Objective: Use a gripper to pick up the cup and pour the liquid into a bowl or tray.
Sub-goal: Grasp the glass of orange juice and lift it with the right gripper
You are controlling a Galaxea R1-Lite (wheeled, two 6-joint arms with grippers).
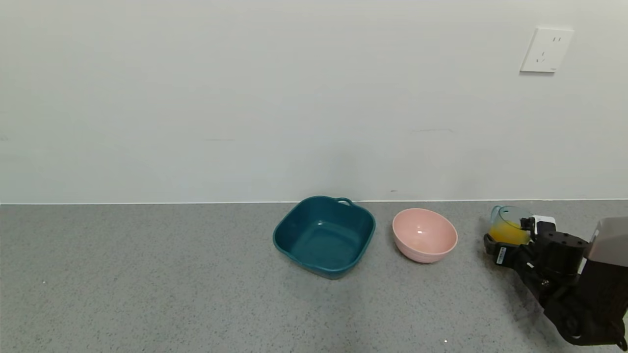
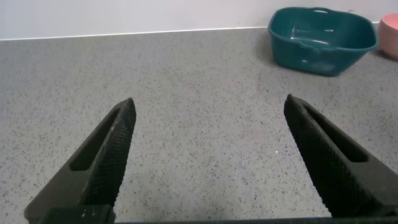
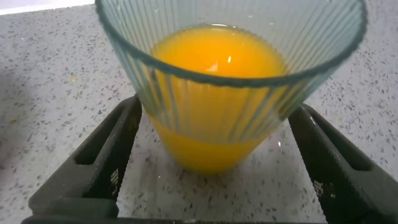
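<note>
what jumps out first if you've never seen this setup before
The bright orange liquid in the ribbed translucent cup catches the eye first, at the far right of the grey counter, with the right hand open around the cup's base. Next come the dark teal basin near the middle and the pale pink bowl beside it, both empty. The left hand hangs open over bare counter.

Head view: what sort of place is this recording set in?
Probably a kitchen-style counter or a test bench made to look like one: a speckled grey countertop against a plain white wall with a power socket, and a pink bowl beside a teal basin.
</note>
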